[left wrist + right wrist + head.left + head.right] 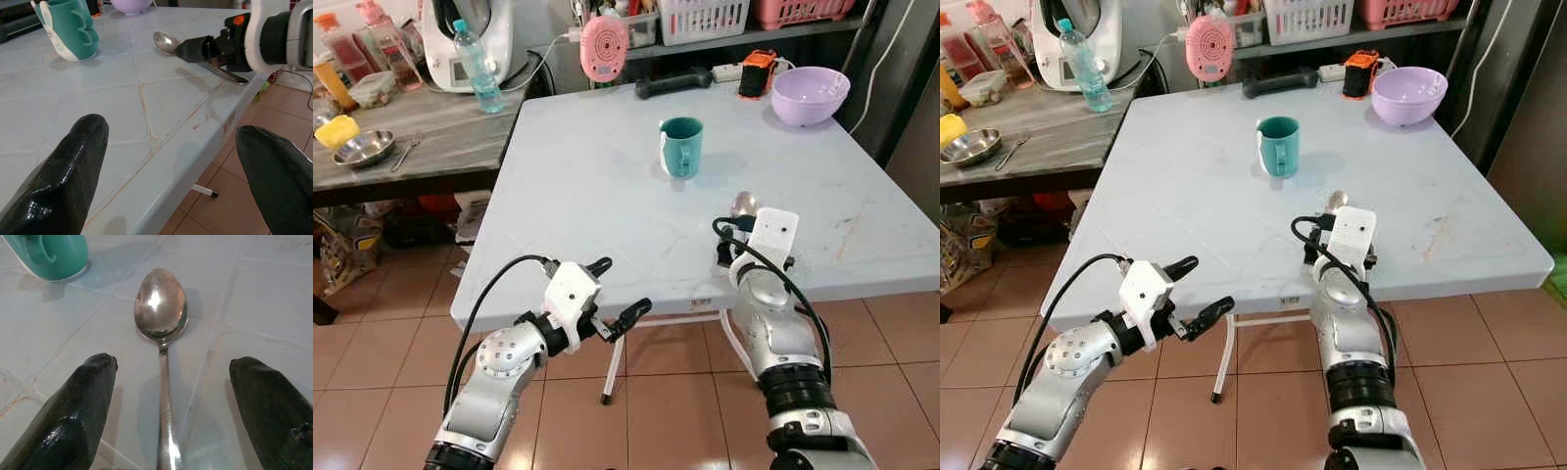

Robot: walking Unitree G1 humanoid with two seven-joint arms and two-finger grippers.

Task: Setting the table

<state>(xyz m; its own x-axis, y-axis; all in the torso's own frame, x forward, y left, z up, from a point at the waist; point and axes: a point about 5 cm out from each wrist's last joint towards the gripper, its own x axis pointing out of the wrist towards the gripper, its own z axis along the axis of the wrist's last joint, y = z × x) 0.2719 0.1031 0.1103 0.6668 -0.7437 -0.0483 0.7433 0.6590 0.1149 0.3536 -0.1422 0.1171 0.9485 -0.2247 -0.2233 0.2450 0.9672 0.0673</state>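
Lying flat on the pale bench [607,196], the metal spoon [161,313] was found near the front edge, its bowl pointing toward the teal mug [682,147] and its handle running back between the fingers of the right pincer [166,406]. That pincer was spread, one black finger on either side of the handle; neither finger appeared to touch the handle, though the handle's near end was cut off at the wrist picture's edge. The mug stood upright near the middle of the bench, apart from the spoon. A lilac bowl [810,95] stood at the far right corner, with an orange-and-black device [756,73] just beside it. The left pincer [615,294] was held in front of the bench's front edge, left of the right arm, its fingers parted and grasping nothing. On a separate wooden bench [431,127] to the left stood a water bottle [478,69] and a steel dish [362,149].
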